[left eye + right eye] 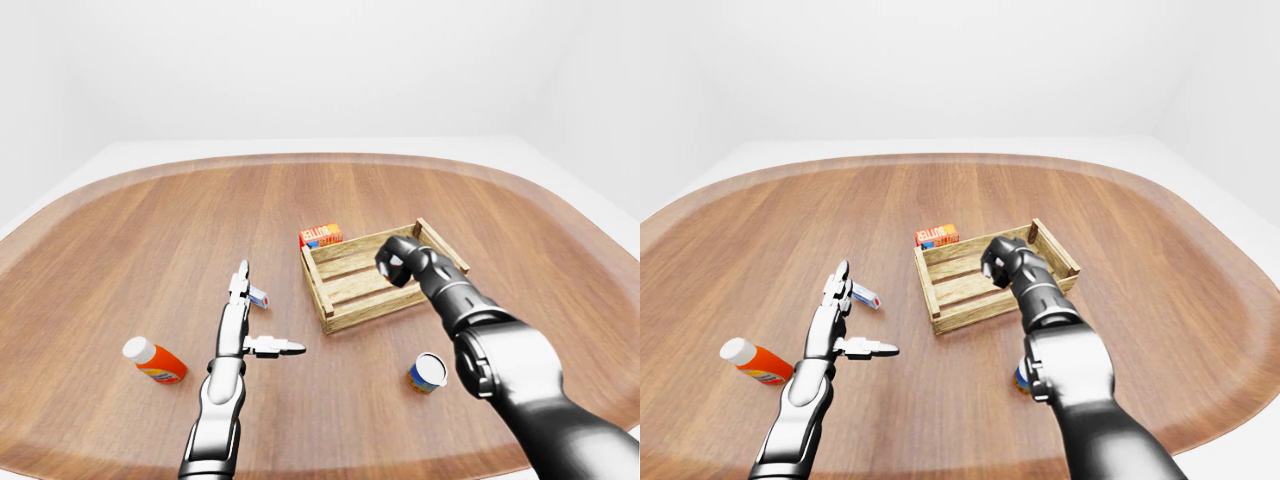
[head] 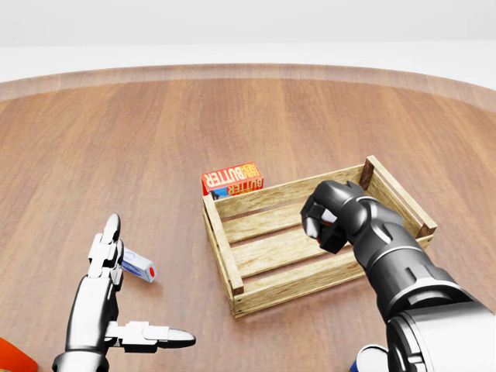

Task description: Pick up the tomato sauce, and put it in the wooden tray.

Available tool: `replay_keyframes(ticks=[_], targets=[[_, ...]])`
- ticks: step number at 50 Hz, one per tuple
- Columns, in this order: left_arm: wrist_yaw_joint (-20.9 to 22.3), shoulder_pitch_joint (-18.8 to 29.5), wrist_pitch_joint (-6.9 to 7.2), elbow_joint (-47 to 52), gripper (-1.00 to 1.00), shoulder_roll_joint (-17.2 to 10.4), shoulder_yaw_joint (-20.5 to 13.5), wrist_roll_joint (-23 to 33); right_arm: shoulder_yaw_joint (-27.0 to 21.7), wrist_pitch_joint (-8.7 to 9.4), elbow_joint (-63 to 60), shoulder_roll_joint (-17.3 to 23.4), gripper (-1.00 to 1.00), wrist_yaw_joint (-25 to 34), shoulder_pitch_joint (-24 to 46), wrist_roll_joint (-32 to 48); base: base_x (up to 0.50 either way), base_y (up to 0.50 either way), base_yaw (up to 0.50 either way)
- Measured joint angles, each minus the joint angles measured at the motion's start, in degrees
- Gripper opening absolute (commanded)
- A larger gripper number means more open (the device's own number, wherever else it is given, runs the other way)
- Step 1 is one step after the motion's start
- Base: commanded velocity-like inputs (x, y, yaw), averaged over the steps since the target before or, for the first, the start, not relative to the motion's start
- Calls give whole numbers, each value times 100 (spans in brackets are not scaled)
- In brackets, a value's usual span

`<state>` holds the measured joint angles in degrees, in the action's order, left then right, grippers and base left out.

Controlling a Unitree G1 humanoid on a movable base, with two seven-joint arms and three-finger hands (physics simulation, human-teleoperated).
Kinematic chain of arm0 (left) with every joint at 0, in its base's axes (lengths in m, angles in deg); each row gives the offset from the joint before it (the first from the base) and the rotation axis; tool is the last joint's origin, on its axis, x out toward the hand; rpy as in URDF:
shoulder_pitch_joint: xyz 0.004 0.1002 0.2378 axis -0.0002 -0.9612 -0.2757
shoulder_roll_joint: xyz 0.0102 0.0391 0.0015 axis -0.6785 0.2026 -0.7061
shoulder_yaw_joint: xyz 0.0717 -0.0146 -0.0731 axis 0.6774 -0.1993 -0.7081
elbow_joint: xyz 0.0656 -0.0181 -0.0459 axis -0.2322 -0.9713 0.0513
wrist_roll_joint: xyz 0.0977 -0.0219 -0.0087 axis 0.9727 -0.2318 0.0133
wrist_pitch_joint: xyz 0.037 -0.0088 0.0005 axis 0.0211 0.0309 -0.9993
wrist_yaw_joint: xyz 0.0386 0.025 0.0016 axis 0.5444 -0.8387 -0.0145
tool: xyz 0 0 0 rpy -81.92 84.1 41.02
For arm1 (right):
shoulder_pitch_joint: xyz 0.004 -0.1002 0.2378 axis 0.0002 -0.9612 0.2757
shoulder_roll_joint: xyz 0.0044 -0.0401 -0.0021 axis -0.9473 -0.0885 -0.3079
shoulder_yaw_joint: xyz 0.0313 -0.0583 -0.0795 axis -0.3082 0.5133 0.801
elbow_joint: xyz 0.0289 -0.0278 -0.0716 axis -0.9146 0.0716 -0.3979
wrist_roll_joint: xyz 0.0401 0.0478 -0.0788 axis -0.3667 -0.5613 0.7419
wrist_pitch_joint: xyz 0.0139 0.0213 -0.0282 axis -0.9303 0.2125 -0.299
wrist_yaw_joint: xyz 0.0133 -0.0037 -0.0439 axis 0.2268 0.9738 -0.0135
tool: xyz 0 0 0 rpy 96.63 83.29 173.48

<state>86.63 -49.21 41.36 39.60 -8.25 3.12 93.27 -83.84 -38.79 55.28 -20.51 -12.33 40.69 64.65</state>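
Note:
An orange-red bottle with a white cap (image 1: 155, 362) lies on its side on the table at the left of the left-eye view. It is to the left of my left forearm and untouched. My left hand (image 2: 146, 285) hovers open, its fingers straight and the thumb pointing right. The wooden slatted tray (image 2: 223, 249) sits right of centre with nothing visible inside. Above its right half hangs my right hand (image 2: 325, 221), curled into a fist. A bit of a small red and white thing, the likeliest tomato sauce, shows between its fingers.
A red butter box (image 2: 232, 178) stands against the tray's upper left wall. A small white and blue pack (image 2: 139, 266) lies beside my left fingers. A blue and yellow cup (image 1: 428, 372) stands below the tray, near my right arm. The round wooden table's edge (image 1: 300, 160) curves around.

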Motion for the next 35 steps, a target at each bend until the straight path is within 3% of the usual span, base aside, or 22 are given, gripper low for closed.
replay_keyframes(ticks=[35], targets=[[2, -9, 0, 7, 100, -1, -7, -6, -29, 6, 5, -29, -100, -299, -67, 15, 0, 0, 0]])
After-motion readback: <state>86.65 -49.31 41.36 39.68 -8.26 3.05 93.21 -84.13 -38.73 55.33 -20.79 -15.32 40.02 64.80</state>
